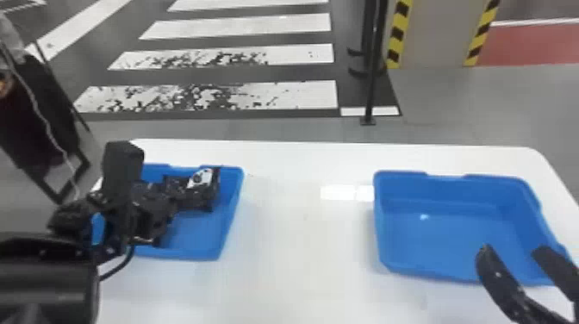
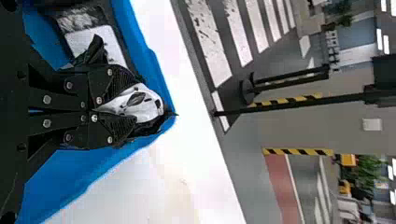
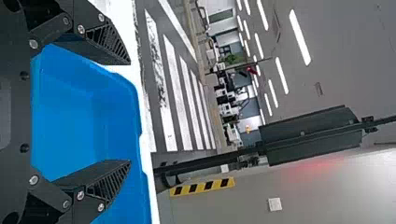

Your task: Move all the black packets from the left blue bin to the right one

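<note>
So our left hand (image 2: 127,103) has a black packet (image 2: 142,105) pinched in the left blue bin (image 1: 229,215); the right bin (image 1: 435,228) lies well off to our right, under our spread right hand (image 1: 512,251).

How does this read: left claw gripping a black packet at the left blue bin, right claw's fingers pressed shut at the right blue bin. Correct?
Not quite: the right claw has its fingers wide apart, not shut, as the right wrist view shows. The rest stands.
</note>
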`<state>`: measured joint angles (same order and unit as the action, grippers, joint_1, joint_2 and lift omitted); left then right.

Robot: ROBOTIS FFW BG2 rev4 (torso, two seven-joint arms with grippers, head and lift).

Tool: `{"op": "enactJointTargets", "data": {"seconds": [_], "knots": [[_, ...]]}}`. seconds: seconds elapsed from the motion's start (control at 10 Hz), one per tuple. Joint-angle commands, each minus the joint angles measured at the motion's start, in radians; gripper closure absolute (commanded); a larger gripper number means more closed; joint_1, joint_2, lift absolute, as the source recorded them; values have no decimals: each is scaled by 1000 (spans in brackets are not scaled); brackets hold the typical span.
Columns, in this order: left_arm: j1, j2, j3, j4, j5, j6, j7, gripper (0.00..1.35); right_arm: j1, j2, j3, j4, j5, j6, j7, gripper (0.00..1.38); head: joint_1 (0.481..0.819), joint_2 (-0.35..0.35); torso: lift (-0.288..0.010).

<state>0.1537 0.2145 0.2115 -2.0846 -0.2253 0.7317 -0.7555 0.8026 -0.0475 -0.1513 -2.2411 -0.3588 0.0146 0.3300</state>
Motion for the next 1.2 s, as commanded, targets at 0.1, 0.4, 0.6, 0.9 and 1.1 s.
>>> {"op": "enactJointTargets", "data": {"seconds": [0.1,0.4,0.6,0.9,1.1], "knots": [[38,-41,-42,-27,122,-111,7,1211,-54,-2,34,-11,-68,15,58,300,695,67,-150],[43,-63,-172,-18,227,-157,27,1211,-128,-5,52,4,-116,98,135,300,695,8,-150],[23,-55,-263,-3,287,-160,31,1211,-226,-23,111,68,-210,157,196,295,695,-38,-150],[-14,-38,-363,24,373,-177,35,1211,-287,-37,151,80,-249,216,204,294,695,-71,-150],[-31,-33,-411,41,425,-192,35,1211,-331,-49,185,105,-267,226,204,294,695,-95,-150]]}}
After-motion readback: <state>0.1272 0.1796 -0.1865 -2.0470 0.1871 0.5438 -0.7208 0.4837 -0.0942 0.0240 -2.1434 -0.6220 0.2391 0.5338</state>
